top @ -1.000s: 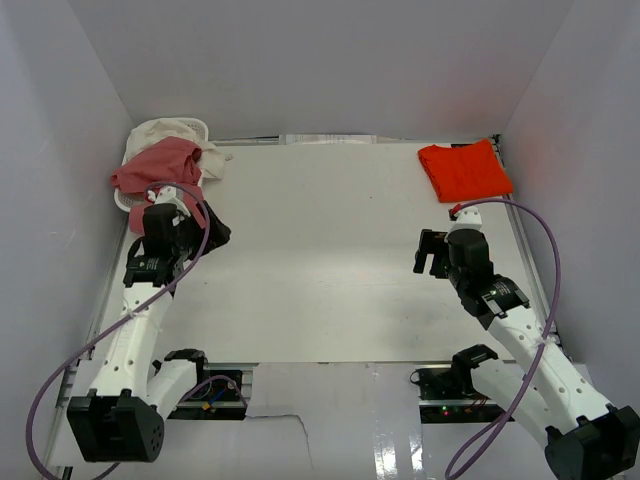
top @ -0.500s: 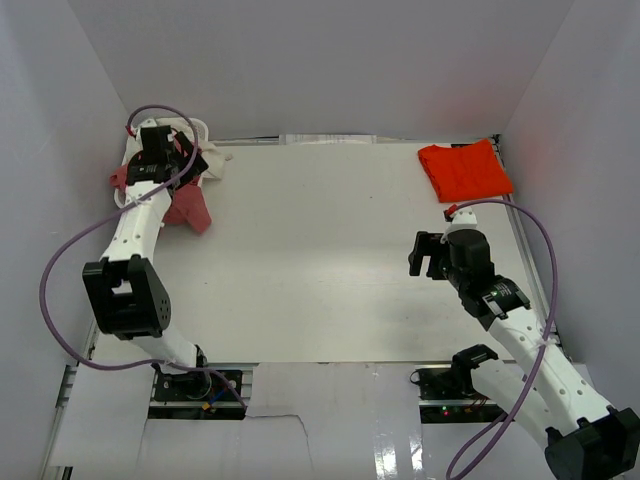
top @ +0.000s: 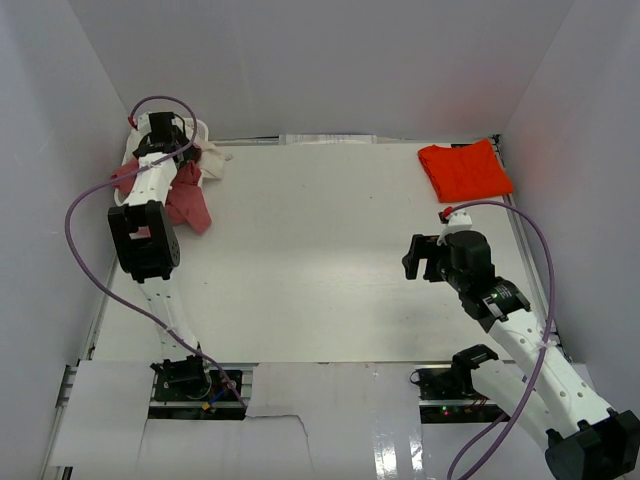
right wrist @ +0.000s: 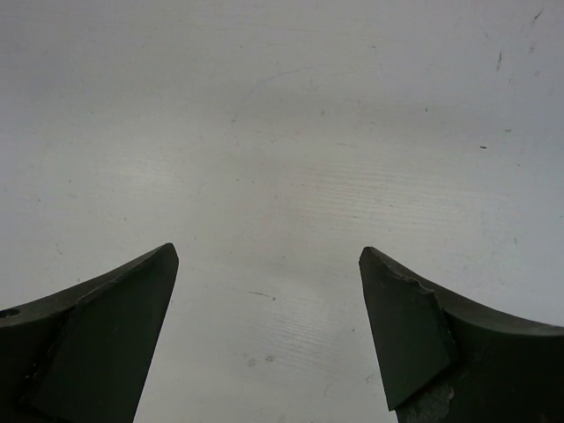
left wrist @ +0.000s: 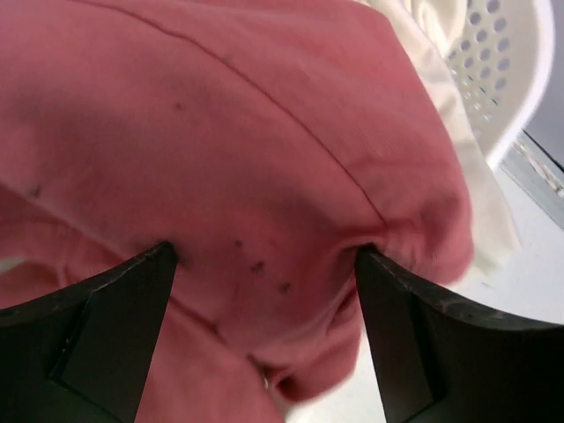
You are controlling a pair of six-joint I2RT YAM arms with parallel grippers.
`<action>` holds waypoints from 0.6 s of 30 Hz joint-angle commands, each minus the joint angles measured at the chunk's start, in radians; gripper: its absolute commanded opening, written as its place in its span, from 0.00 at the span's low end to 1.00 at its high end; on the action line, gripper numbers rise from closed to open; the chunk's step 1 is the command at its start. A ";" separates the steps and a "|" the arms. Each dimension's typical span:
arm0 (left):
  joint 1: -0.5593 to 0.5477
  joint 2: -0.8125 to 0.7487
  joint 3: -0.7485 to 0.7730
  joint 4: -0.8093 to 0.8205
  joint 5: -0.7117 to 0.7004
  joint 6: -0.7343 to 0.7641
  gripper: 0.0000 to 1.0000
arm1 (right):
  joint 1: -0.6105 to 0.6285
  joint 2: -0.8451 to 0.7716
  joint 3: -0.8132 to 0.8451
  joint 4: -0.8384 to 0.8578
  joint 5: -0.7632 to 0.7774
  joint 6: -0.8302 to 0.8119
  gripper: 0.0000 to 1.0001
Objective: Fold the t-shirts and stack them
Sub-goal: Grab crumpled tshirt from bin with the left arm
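The dusty rose-red t-shirt [top: 187,198] hangs crumpled out of the white lattice basket [top: 201,127] at the far left and spills onto the table. My left gripper [top: 168,148] is stretched out over it. In the left wrist view the jaws stand wide apart [left wrist: 264,256] with the rose-red cloth [left wrist: 220,132] bulging between them, the fingertips pressed into it. The bright orange-red t-shirt [top: 465,170] lies folded at the far right corner. My right gripper [top: 419,256] is open and empty above bare table [right wrist: 264,256], well in front of the orange-red shirt.
A cream cloth [top: 213,160] lies in the basket beside the rose-red shirt; it also shows in the left wrist view [left wrist: 436,35] next to the basket's rim [left wrist: 507,62]. White walls close in the table on three sides.
My left arm has swung from the table's left side down and back to the basket, onto the rose-red shirt. My right gripper has drifted slightly left.
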 commanded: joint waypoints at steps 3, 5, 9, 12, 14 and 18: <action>0.051 0.117 0.116 0.073 0.120 -0.023 0.69 | 0.003 0.007 -0.007 0.047 -0.028 -0.019 0.90; 0.074 0.166 0.170 0.066 0.183 -0.034 0.16 | 0.003 0.018 -0.004 0.044 -0.019 -0.020 0.90; 0.091 0.113 0.175 0.075 0.281 -0.069 0.00 | 0.003 0.018 -0.002 0.042 -0.005 -0.019 0.90; 0.083 0.022 0.170 0.095 0.281 -0.035 0.00 | 0.005 0.022 -0.010 0.051 -0.008 -0.019 0.90; 0.072 -0.028 0.155 0.077 0.216 -0.038 0.00 | 0.005 0.041 -0.012 0.054 -0.010 -0.020 0.90; 0.055 -0.168 0.124 0.067 0.238 -0.066 0.00 | 0.005 0.081 -0.008 0.059 -0.016 -0.020 0.90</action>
